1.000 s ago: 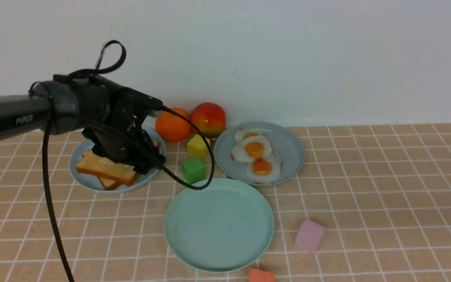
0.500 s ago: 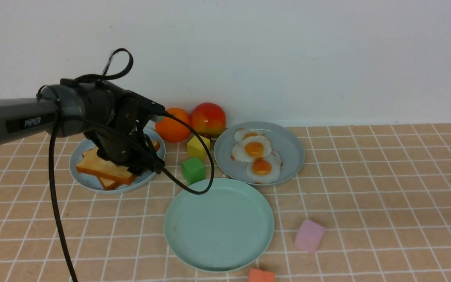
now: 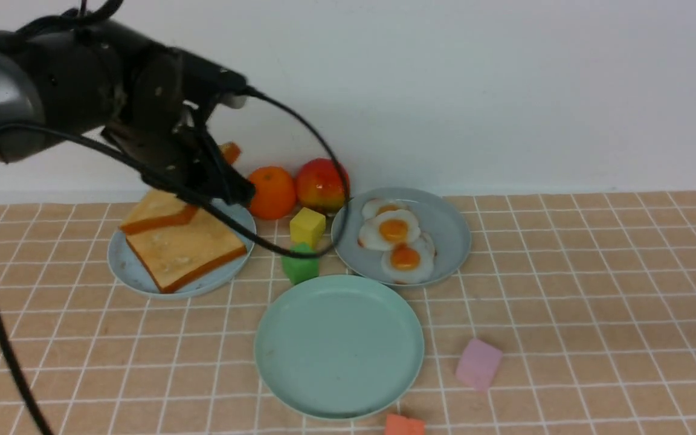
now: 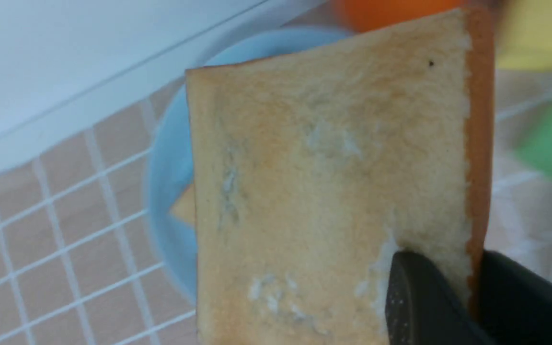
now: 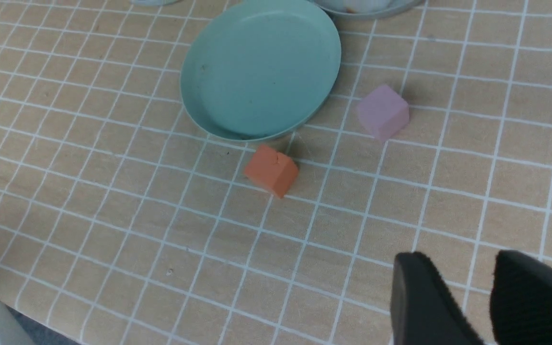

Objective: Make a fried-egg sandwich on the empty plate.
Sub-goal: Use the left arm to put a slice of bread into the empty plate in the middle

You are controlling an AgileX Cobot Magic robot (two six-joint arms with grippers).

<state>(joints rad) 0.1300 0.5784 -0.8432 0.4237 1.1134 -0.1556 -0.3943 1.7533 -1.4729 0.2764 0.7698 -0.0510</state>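
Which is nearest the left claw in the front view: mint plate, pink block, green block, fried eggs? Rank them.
1. Green block: just to the right of the left claw, beyond the mint plate.
2. Fried eggs: farther right, on the grey-blue plate.
3. Mint plate: front centre.
4. Pink block: right of the mint plate.

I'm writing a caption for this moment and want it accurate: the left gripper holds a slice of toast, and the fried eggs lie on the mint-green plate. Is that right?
Not quite: the front view shows the fried eggs on the grey-blue plate. The left gripper does hold a slice of toast.
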